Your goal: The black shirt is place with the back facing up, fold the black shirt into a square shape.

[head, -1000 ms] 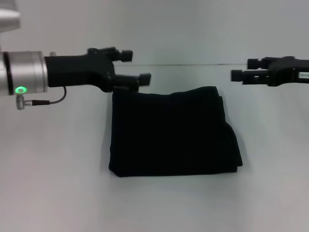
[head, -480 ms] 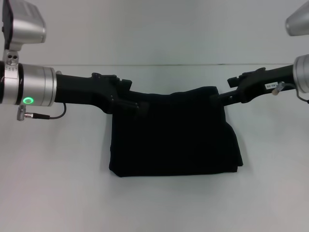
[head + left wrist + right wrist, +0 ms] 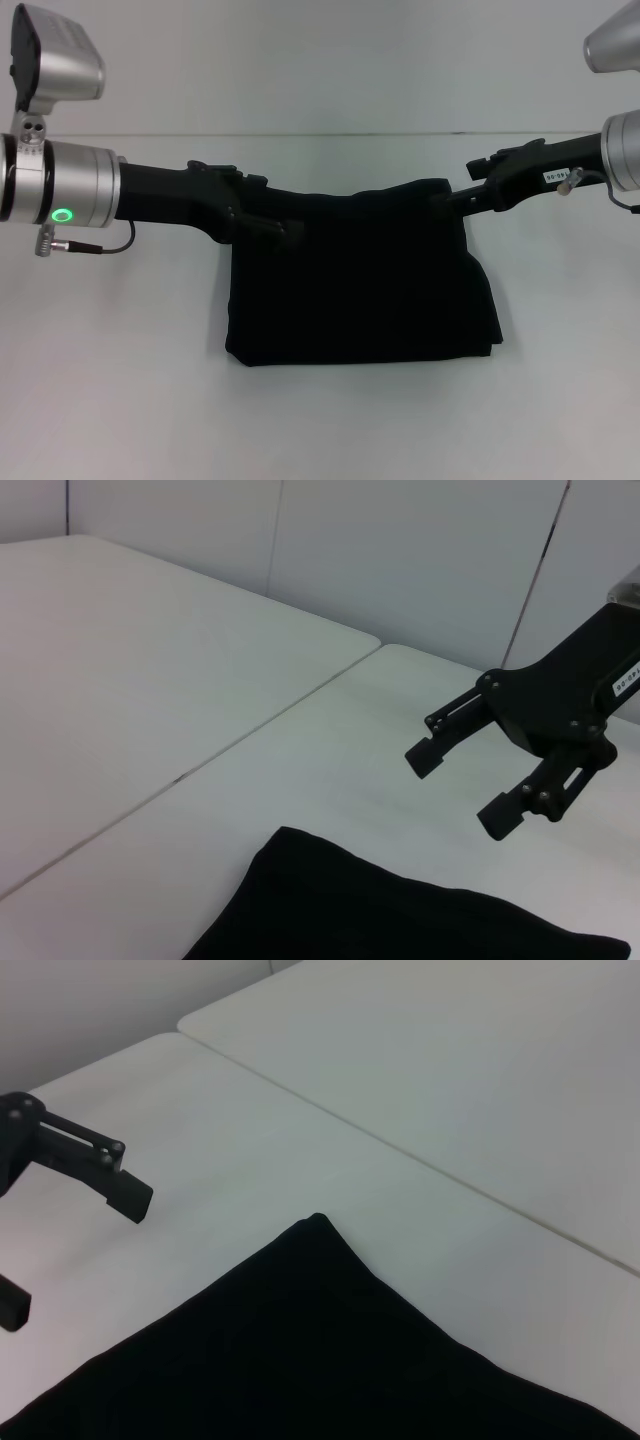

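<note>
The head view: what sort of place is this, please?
Probably a robot test bench in a lab. A plain white table stands before a bare pale wall, with only the folded black shirt on it. The left claw and right claw are at its far corners.

White tabletop (image 3: 120,380), plain matte surface. Thin seam (image 3: 200,765) across it, joining two panels. Pale wall (image 3: 400,550) behind the far edge, with vertical panel lines.

head: forward-down, whole black shirt (image 3: 360,275) | wrists: close, low, facing each other, sharing its far edge
</note>
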Available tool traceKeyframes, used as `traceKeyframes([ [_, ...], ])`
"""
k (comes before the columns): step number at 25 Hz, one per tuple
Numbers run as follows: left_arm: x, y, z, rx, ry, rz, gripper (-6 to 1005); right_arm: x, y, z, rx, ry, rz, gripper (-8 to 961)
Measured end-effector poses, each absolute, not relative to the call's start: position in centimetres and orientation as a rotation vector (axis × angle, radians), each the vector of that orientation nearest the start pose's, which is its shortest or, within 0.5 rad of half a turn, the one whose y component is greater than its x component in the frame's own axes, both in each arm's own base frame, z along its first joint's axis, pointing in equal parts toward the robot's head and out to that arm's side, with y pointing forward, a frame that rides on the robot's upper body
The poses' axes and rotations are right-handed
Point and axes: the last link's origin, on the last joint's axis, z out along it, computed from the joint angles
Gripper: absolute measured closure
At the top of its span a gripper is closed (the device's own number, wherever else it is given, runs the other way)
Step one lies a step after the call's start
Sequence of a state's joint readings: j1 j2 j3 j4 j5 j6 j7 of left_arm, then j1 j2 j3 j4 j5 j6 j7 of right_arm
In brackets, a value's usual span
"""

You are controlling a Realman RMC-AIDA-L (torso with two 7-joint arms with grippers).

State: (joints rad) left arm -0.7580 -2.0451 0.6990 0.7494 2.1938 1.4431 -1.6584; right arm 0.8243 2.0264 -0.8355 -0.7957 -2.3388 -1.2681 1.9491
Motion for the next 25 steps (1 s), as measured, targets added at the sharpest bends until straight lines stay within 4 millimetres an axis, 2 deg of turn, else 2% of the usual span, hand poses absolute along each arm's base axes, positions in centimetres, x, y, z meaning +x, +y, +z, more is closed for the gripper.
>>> traceKeyframes([
  [13,-20.36,40.06,1.77,-2.762,-0.626,-0.417,47,19.55,43.29,2.10,-2.618,0.765,0.150,53],
  [25,-20.31,39.91,1.11,-2.788,-0.670,-0.322,47,19.68,43.06,1.84,-2.628,0.768,0.145,54],
])
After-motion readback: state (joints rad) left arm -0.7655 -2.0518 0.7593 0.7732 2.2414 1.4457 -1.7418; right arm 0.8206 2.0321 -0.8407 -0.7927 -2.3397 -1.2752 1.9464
